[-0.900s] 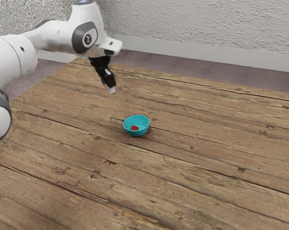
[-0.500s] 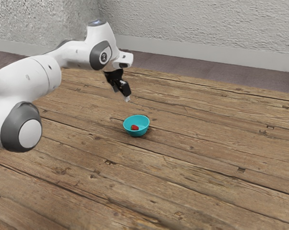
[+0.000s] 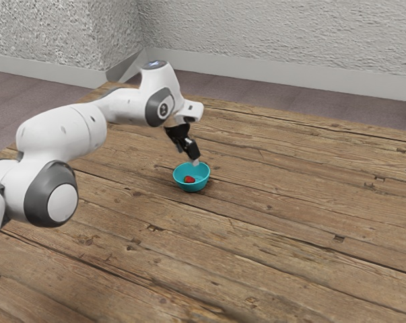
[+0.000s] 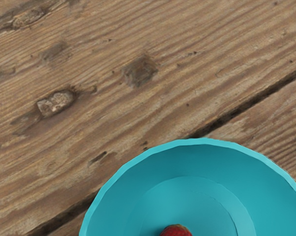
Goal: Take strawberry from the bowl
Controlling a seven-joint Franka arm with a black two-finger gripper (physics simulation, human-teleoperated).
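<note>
Looks to be at the approach, with the hand [image 3: 194, 161] near the rim of the bowl [image 3: 192, 189] and the strawberry [image 3: 189, 180] lying inside, on the bottom. Cannot tell whether clenched or released. Next, should centre over the fruit, then descend without nudging the bowl. From the exterior view, can read the arm's reach and the hand's tilt; from the wrist view, the round step in the bowl's floor.

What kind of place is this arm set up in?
Looks like a plain indoor room, simulated, perhaps a bare workspace. What shows it: the rough plastered wall with a pale baseboard, and the worn wooden plank tabletop bearing a teal bowl.
</note>
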